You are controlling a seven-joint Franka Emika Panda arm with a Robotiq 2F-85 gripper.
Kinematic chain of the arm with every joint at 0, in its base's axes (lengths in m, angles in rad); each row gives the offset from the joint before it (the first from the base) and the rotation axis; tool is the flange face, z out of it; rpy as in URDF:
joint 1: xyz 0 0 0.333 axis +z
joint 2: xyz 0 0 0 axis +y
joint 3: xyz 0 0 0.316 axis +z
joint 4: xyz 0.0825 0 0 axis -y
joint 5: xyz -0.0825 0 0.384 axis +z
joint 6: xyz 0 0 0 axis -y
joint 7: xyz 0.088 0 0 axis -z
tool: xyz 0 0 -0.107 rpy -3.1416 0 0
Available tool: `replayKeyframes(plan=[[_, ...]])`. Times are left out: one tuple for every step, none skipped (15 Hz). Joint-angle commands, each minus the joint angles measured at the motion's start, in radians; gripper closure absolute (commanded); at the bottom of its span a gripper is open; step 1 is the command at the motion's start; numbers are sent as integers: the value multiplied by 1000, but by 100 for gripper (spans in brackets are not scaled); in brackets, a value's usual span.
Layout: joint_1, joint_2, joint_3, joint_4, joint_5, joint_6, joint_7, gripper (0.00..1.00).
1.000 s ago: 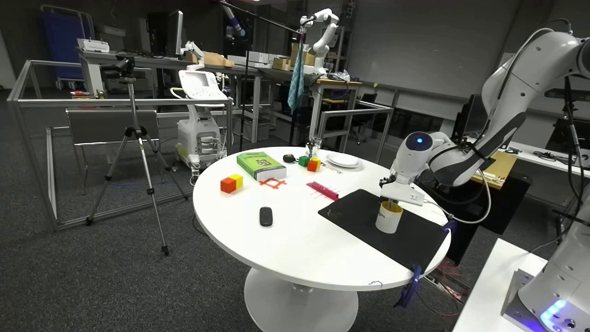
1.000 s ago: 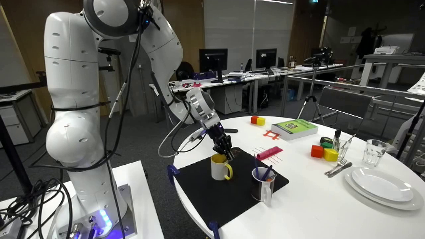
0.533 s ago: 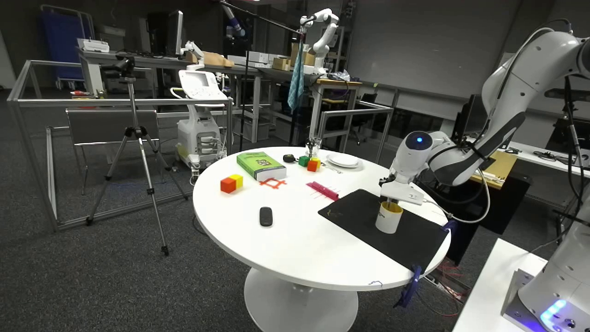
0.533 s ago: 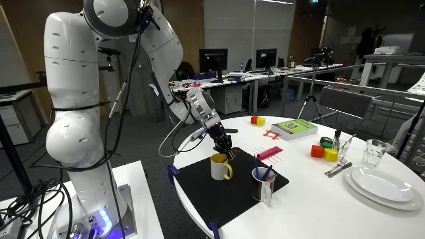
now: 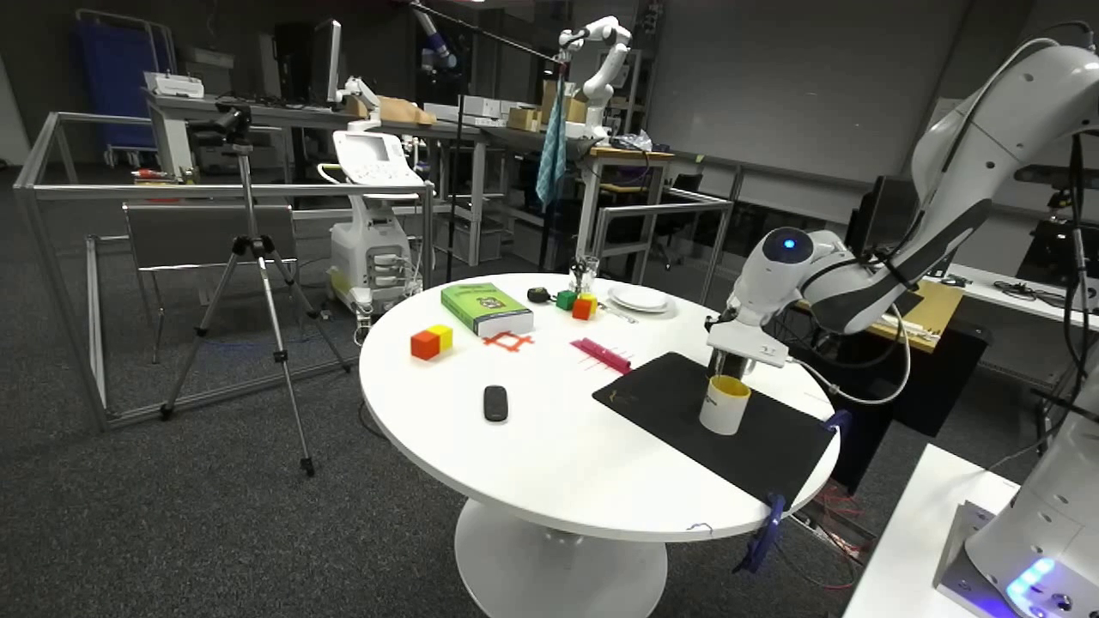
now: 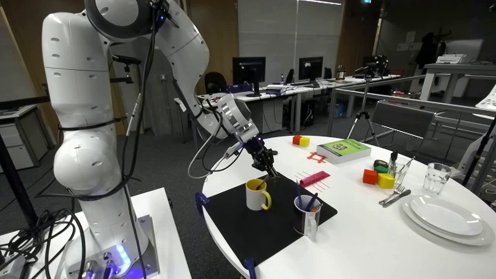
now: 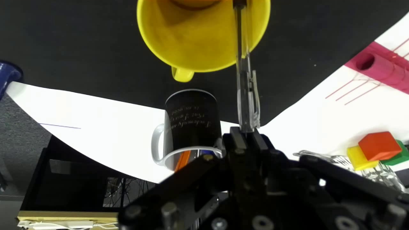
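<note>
So the pincer (image 7: 246, 131) is clamped onto a clear pen (image 7: 243, 99), pinching it right at the clip end. Pen slants down from the pincer and its lower end is inside the white mug with yellow lining (image 6: 255, 199), just below the grip. Can't tell if it's touching the mug wall. That mug's standing upright on the black mat (image 6: 240, 228) under the pincer. Near the pincer, at the mat's edge, is a black mug with white lettering (image 7: 193, 134), holding blue pens (image 6: 311, 202) and some orange thing (image 7: 182, 160). A magenta tube (image 6: 314, 178) lies off the mat nearby; the green book (image 6: 343, 150) is well away from the pincer.
</note>
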Motion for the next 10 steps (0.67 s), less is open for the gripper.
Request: replayKeyframes(plan=[[-13, -100, -15, -40, -27, 48, 30, 98], [-16, -118, -19, -47, -15, 55, 22, 98], [-17, -136, -24, -54, -5, 64, 8, 98], [-18, -156, -31, -61, -4, 71, 10, 98], [-19, -176, -38, -70, -2, 80, 7, 98], [-20, -197, -44, -79, 0, 87, 6, 98], [-23, -216, -51, -87, 2, 91, 5, 98], [-27, -233, -57, -95, 4, 103, 0, 98], [-30, -254, -63, -103, 6, 106, 1, 98], [-32, -273, -69, -109, 6, 105, 4, 98]])
